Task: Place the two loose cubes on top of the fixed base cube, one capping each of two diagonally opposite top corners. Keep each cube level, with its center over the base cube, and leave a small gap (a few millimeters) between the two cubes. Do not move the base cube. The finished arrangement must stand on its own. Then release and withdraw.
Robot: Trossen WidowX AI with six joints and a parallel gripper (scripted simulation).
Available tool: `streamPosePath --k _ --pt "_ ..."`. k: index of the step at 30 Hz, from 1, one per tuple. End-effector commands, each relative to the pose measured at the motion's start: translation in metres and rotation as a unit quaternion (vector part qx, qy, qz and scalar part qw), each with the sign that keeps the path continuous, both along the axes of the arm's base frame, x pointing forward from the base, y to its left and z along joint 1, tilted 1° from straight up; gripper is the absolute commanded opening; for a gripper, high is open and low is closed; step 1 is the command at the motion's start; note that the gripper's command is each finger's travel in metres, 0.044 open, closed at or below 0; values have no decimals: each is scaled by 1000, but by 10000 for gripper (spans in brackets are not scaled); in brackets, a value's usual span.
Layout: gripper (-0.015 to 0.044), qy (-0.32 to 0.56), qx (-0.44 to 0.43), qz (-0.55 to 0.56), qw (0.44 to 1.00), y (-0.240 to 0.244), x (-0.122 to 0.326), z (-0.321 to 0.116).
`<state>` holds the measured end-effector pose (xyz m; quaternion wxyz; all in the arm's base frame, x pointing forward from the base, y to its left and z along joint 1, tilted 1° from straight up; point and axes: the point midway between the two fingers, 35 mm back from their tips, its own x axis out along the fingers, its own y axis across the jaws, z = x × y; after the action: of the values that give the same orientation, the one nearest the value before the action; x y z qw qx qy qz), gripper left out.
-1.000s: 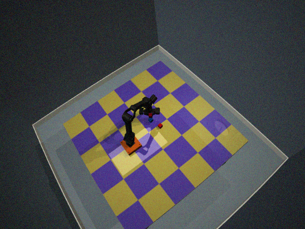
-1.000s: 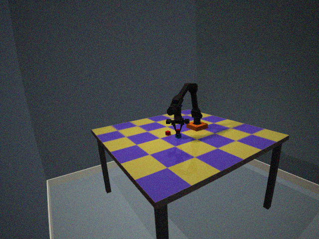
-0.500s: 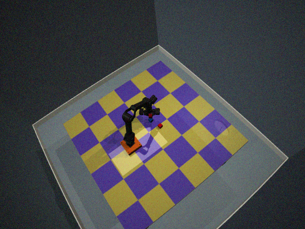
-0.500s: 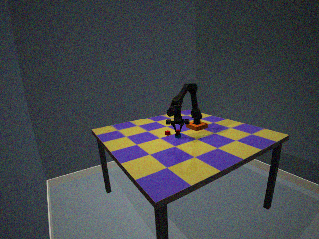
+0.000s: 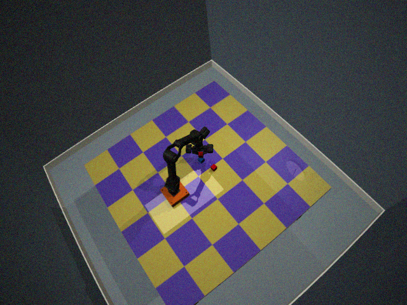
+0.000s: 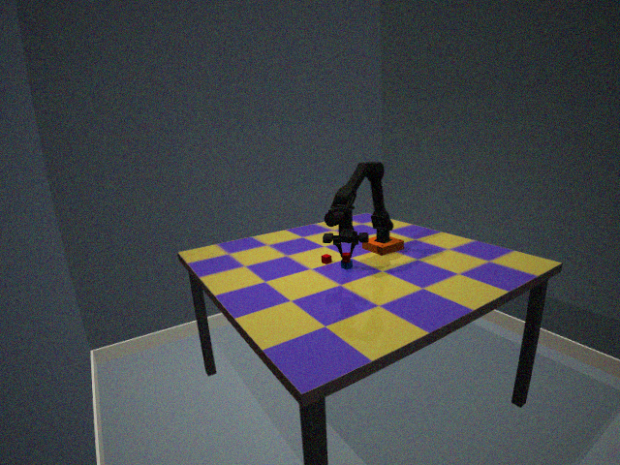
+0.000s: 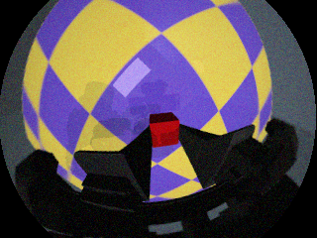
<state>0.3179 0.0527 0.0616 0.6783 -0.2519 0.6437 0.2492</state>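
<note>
A red cube (image 7: 164, 130) is grasped between the fingers of the gripper (image 6: 346, 255), as is shown plainly in the wrist view, where its red faces are seen pinched between the two dark fingertips. In the exterior view the held cube is seen hanging just above the blue base cube (image 6: 346, 264), which stands on a purple square of the checkered counter (image 6: 350, 330); whether the two are already touching cannot be told, since both are very small there. From the top view the held cube (image 5: 200, 153) appears close over the base cube (image 5: 200, 160). The second red cube (image 6: 326, 259) is seen lying on the counter, near the base cube but apart from it, untouched.

The task is judged to be in its first half: one cube has been picked up and brought over the base, but it has not yet been set on its corner or let go. The second cube remains to be fetched, placed on the diagonally opposite corner with a small gap kept, and the arm withdrawn.
</note>
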Motion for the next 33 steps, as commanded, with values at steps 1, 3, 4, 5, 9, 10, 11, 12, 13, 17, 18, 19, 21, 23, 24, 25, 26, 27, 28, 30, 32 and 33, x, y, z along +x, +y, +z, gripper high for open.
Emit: streamPosePath --k 1,3,4,5,9,10,11,12,13,17,18,19,21,23,24,25,26,27,28,30,32,33 --pt "105 1 -3 1 1000 -1 -1 -1" --pt "105 1 -3 1 1000 -1 -1 -1" --pt "105 1 -3 1 1000 -1 -1 -1" --pt "105 1 -3 1 1000 -1 -1 -1" --pt "205 1 -3 1 1000 -1 -1 -1" --pt "205 1 -3 1 1000 -1 -1 -1" --pt "205 1 -3 1 1000 -1 -1 -1" --pt "205 1 -3 1 1000 -1 -1 -1" --pt "205 1 -3 1 1000 -1 -1 -1" --pt "205 0 0 0 1000 0 0 7" --pt "205 0 0 0 1000 0 0 9" --pt "205 0 0 0 1000 0 -1 10" --pt "205 0 0 0 1000 0 -1 14" --pt "205 0 0 0 1000 0 -1 17" --pt "205 0 0 0 1000 0 -1 19" --pt "205 0 0 0 1000 0 -1 21" --pt "205 0 0 0 1000 0 -1 23" --pt "205 0 0 0 1000 0 -1 25" --pt "205 0 0 0 1000 0 -1 26" --pt "205 0 0 0 1000 0 -1 30" --pt "205 0 0 0 1000 0 -1 30" --pt "205 0 0 0 1000 0 -1 30"
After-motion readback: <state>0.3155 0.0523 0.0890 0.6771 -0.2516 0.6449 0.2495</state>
